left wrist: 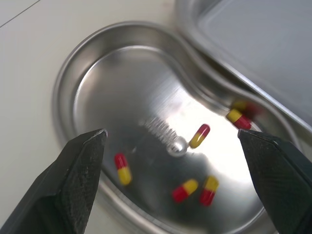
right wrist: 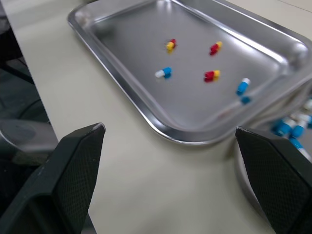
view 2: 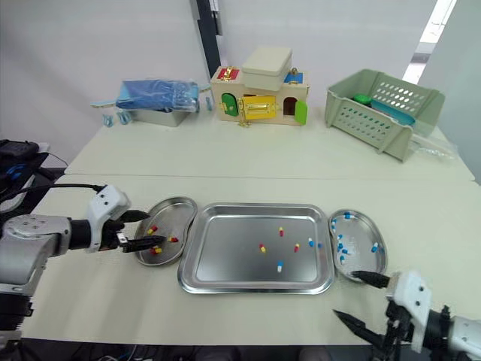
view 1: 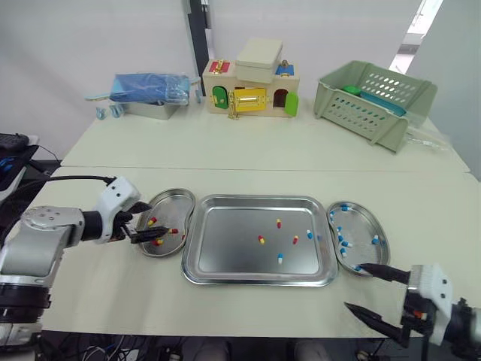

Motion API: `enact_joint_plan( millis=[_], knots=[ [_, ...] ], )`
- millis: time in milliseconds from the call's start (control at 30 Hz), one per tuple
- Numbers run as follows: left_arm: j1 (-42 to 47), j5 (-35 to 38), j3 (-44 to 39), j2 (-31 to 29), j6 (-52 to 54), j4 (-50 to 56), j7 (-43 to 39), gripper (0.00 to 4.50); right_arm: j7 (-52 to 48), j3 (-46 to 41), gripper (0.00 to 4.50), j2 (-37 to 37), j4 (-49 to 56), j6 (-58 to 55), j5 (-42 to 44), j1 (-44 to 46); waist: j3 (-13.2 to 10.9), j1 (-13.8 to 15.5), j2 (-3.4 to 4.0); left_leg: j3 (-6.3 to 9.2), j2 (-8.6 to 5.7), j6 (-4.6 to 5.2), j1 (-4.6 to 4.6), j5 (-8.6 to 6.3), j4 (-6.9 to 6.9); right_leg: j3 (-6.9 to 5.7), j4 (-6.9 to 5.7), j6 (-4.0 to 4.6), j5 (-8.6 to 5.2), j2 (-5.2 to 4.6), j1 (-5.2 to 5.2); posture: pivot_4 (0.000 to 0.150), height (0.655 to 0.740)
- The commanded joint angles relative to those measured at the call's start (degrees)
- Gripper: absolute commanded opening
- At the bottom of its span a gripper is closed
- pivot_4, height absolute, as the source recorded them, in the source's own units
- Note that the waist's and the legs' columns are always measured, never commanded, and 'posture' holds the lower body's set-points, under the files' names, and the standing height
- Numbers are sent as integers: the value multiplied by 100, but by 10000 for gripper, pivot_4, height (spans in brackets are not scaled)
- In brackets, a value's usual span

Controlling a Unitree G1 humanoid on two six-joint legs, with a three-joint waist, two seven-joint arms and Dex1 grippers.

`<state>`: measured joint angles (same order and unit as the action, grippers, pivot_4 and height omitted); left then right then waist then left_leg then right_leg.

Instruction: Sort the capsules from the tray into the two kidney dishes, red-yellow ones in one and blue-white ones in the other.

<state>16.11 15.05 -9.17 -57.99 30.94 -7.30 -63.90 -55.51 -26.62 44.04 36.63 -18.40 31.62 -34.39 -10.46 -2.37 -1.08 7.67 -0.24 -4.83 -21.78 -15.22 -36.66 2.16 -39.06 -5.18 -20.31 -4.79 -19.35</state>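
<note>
Centrally on the desk point(view 1: 225, 162) sat one tray point(view 1: 225, 244) holding five capsules: three red-yellow capsules point(view 1: 261, 240) and two blue-white capsules point(view 1: 280, 258); two kidney dishes flanked it; the left dish point(view 1: 171, 204) held five red-yellow ones beneath the left fingers point(left wrist: 73, 185), spread apart and empty; the right dish point(view 1: 364, 222) held several blue-white, too small to count; the right fingers point(right wrist: 73, 170) were spread wide, empty, over bare desk just in front of it.

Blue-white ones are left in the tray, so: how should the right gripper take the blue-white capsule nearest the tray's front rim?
Pinch the capsule across its middle, from straight above: it lies flat on the tray floor, bare metal all round, so the open right gripper can straddle its narrow width.
</note>
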Motion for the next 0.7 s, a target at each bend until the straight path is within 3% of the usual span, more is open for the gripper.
enact_joint_plan(
  millis=[33,267,700],
  knots=[
    [-207,-13,-460,-396,-121,-306,-30,44638,-286,-650,45000,193,-353,-84,192,-10,0,-1,0,0,0,0,0,0,1,0,0,0,0,0,0,1500,7400],
    [-1018,-33,-1240,-781,-383,-1010,52,44638,-533,-960,45000,408,-1478,-87,-43,184,-1,-2,1,-6,1,2,1,-1,6,3,2,0,0,0,-2,1500,7400],
    [-2201,114,-1986,-600,-337,-666,303,44638,-1056,-719,45000,849,-3009,-99,-274,1079,-1,-3,1,-12,4,2,3,-1,17,8,5,0,0,-1,-6,1500,7400]
  ],
)
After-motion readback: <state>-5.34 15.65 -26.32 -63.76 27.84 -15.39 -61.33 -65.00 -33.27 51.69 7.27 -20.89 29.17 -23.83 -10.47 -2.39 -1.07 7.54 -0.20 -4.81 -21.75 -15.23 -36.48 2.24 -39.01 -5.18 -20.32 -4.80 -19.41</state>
